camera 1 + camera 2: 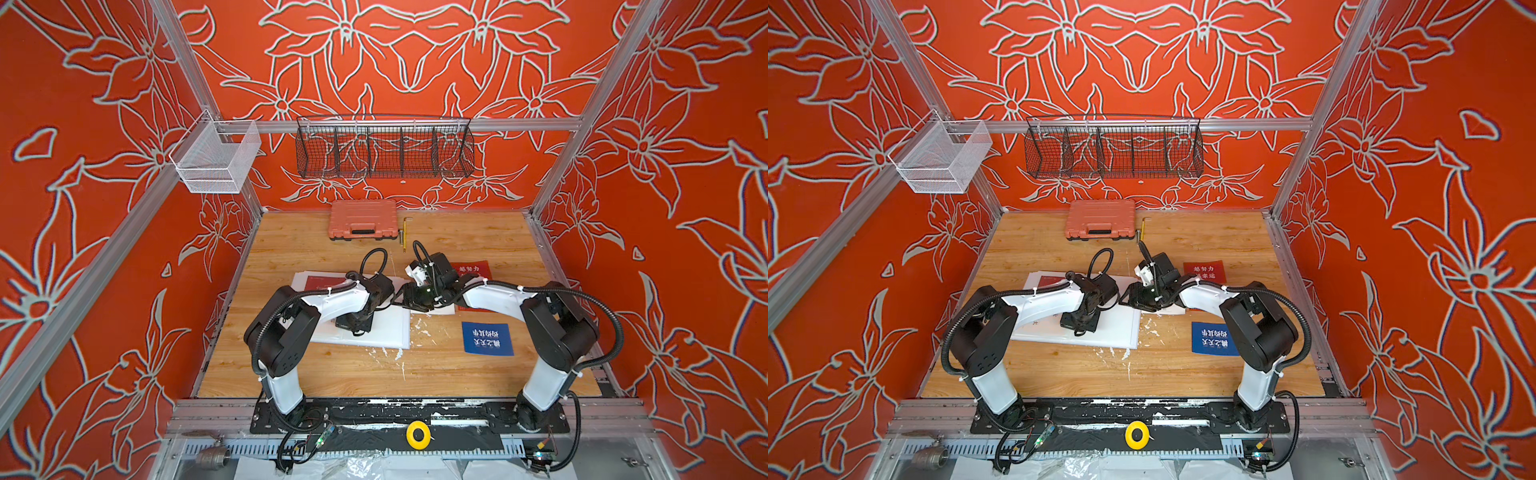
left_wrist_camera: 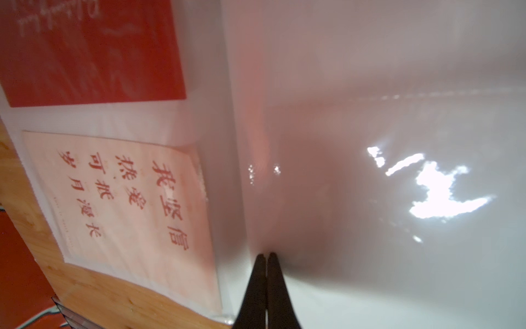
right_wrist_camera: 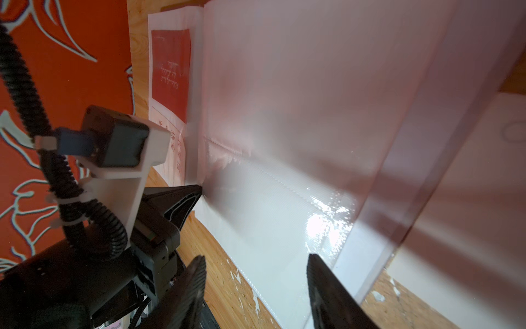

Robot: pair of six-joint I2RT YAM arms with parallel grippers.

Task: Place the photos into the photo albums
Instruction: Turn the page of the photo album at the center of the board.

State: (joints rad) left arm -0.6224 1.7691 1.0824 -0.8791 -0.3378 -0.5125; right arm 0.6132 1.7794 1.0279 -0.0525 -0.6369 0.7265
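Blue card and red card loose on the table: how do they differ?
The blue card lies fully in view; the red card is partly hidden by the right arm. In both top views, the blue card's characters read upside down, the red card's upright. Both bear white characters and lie flat on the table, outside the album.

The wooden table [image 1: 478, 245] carried an open white photo album [image 1: 390, 332] lying flat on its left half. An orange-pink plastic case [image 1: 363, 219] sat at the far edge with a thin yellow stick [image 1: 404, 235] just beside it. On the right half lay a red card [image 1: 471, 270] and, nearer the front, a blue card [image 1: 487, 338], well apart. White flecks [image 1: 386, 353] marked the wood by the album's front corner.
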